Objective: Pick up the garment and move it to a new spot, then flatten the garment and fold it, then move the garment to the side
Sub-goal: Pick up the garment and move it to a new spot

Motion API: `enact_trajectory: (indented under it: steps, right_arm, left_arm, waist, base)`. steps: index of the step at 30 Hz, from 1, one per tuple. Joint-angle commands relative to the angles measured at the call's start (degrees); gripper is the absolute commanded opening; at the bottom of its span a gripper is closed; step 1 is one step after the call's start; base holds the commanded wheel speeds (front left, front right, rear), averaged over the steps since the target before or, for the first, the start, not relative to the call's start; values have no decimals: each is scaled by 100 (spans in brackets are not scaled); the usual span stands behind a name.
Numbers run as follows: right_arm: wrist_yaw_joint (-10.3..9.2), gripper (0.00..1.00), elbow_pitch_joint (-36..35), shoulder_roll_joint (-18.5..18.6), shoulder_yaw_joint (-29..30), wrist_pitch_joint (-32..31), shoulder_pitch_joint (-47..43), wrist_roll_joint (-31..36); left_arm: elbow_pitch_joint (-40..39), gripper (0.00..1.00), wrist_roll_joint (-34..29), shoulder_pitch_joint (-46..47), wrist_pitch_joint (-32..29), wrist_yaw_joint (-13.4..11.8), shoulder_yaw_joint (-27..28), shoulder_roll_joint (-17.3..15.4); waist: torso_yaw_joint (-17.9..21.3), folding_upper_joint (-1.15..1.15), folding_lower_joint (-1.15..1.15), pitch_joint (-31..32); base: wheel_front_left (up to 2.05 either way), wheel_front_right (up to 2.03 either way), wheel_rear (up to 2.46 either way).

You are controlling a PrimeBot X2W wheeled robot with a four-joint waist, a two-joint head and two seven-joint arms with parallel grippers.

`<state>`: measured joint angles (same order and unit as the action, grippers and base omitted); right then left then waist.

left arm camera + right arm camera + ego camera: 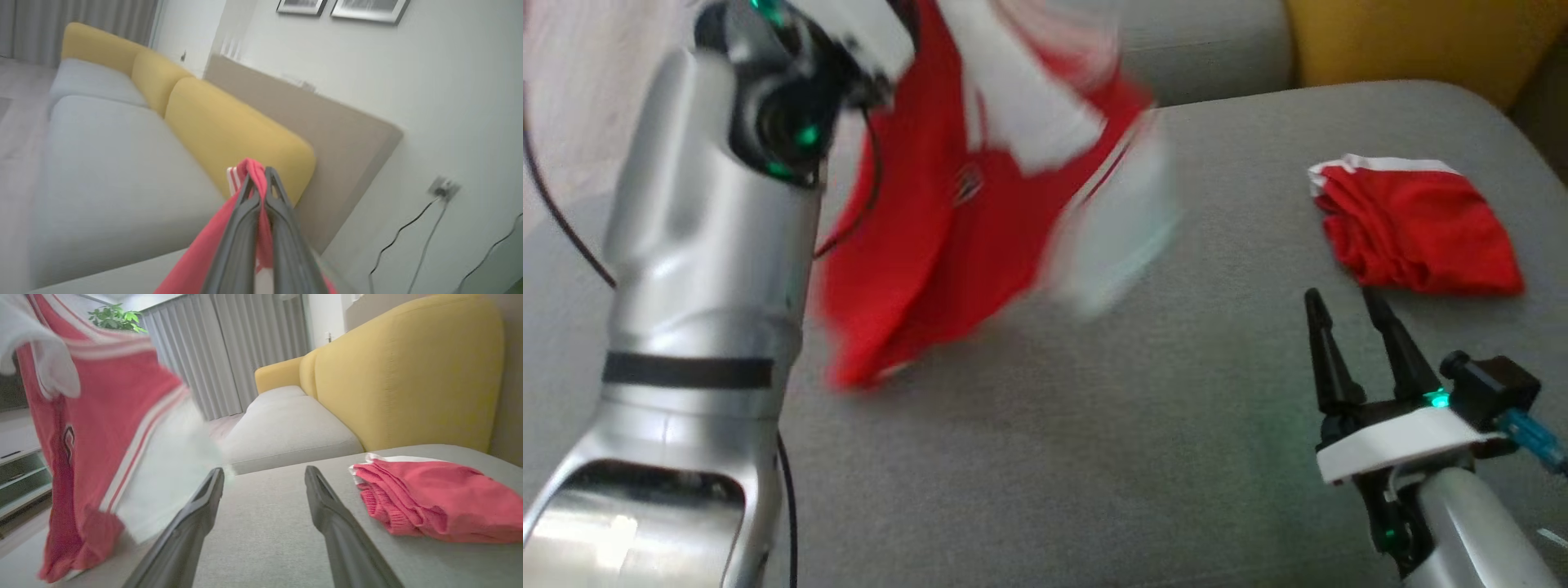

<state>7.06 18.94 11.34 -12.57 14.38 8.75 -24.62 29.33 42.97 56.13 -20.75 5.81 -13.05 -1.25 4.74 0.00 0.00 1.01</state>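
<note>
Grey seat [1094, 457], hanging garment [931, 229], folded cloth [1417, 229] beside

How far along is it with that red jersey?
Done: pickup. The left gripper is shut on the red jersey, which dangles over the grey cushion. In hand: carrying it to a spot. Left: flattening, folding, moving aside. The right gripper is open.

Soft even light; hanging garment [915, 229] motion-blurred (head view worst); wrist views bend at edges.
</note>
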Motion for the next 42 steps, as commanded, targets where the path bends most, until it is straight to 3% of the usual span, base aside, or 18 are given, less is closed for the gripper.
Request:
enact_trajectory:
  steps: [1, 6, 12, 17, 24, 29, 30, 32, 38, 42]
  right_arm:
    - [43, 100, -178, 46, -49, 62, 176, 46]
    - [43, 100, -196, 88, 115, 62, 129, 43]
    - [43, 100, -213, 85, 221, 62, 28, 40]
    - [43, 100, -231, 97, 250, 62, -4, 34]
    - [43, 100, -249, 178, 188, 62, 28, 17]
    - [43, 100, -214, 242, 144, 62, 13, -8]
    - [43, 100, -207, 253, 130, 62, 16, -11]
    - [43, 100, -187, 260, 94, 62, 21, -11]
    - [43, 100, -167, 270, 60, 62, -16, -25]
    - [43, 100, -168, 297, 96, 62, -114, -35]
  left_arm:
    - [-332, 0, 326, 472, 229, -115, 108, -168]
    - [-384, 0, 1089, 534, 870, -570, -267, -165]
    - [17, 0, 1205, -386, 1051, -608, -328, -318]
    - [412, 0, 842, -1456, 1342, -553, -455, -917]
    - [1100, 0, 221, -2253, 2276, -787, -396, -1781]
    - [1544, 0, 42, -2443, 2725, -968, -342, -2004]
    - [1620, 7, 28, -2470, 2796, -991, -331, -2022]
    - [1761, 100, 43, -2541, 2842, -1005, -329, -1995]
    - [1609, 100, -128, -2683, 3226, -924, -456, -1975]
    - [799, 100, -556, -2851, 3530, -1022, -552, -1997]
  waist:
    - [175, 0, 0, 27]
    - [239, 0, 0, -1]
    - [171, 0, 0, -56]
    - [118, 0, 0, -116]
    - [80, 0, 0, -189]
    - [26, 0, 0, -172]
    - [16, 0, 0, -168]
    - [1, 0, 0, -145]
    - [-46, 0, 0, -95]
    - [-128, 0, 0, -46]
  base:
    - [0, 0, 0]
    - [0, 0, 0]
    - [0, 0, 0]
    - [0, 0, 0]
    - [0, 0, 0]
    - [0, 0, 0]
    - [0, 0, 0]
    - [0, 0, 0]
    - [0, 0, 0]
    - [0, 0, 0]
